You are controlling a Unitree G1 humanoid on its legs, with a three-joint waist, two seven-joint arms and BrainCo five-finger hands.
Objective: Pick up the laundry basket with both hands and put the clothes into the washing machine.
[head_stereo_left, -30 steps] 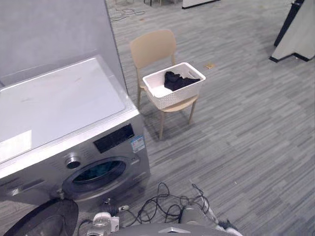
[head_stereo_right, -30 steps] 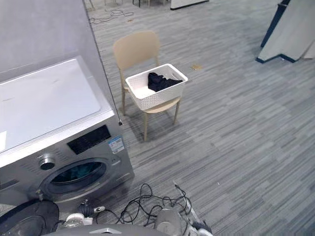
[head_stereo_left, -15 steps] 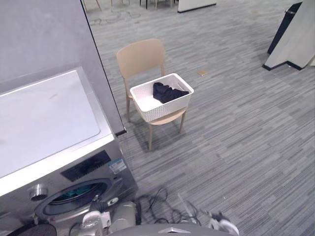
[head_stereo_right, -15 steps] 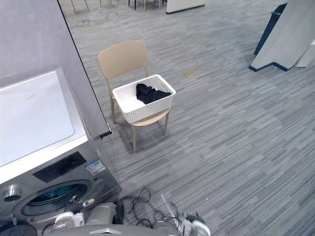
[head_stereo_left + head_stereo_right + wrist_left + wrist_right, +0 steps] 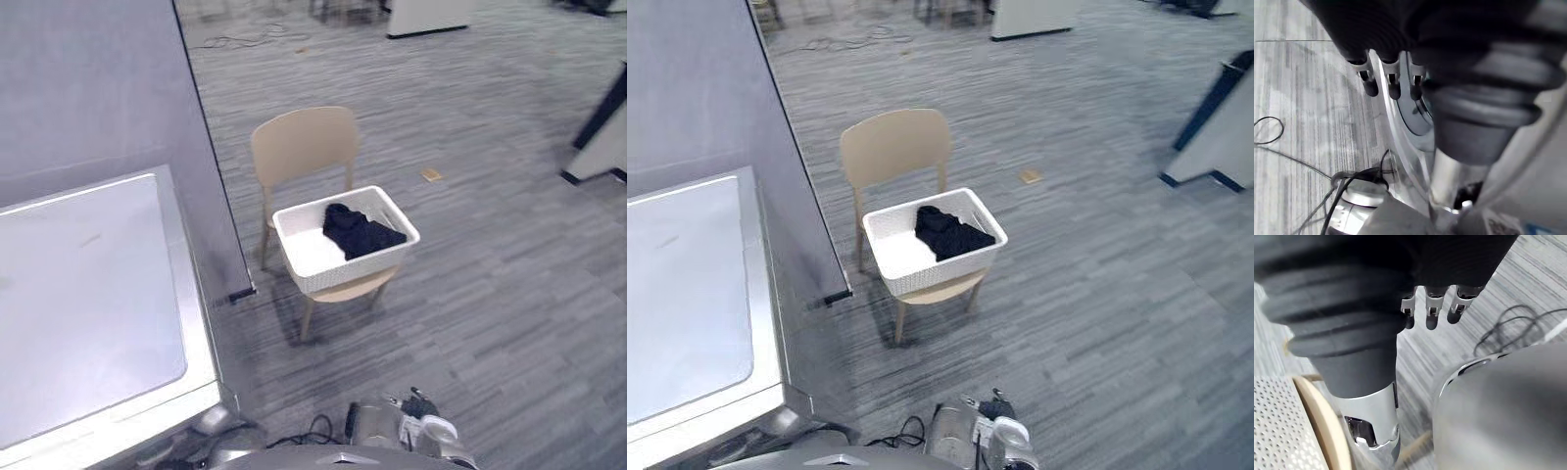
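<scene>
Left hand (image 5: 1392, 79) and right hand (image 5: 1431, 313) hung loose and empty; I judged this the approach, next needing both at the laundry basket (image 5: 355, 274) on the chair (image 5: 304, 147).

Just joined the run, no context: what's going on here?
The robot is facing a white laundry basket that sits on a beige chair, with dark clothes inside. The washing machine stands at its left. The left hand and the right hand hang with relaxed fingers and hold nothing. The basket is not yet picked up.
</scene>
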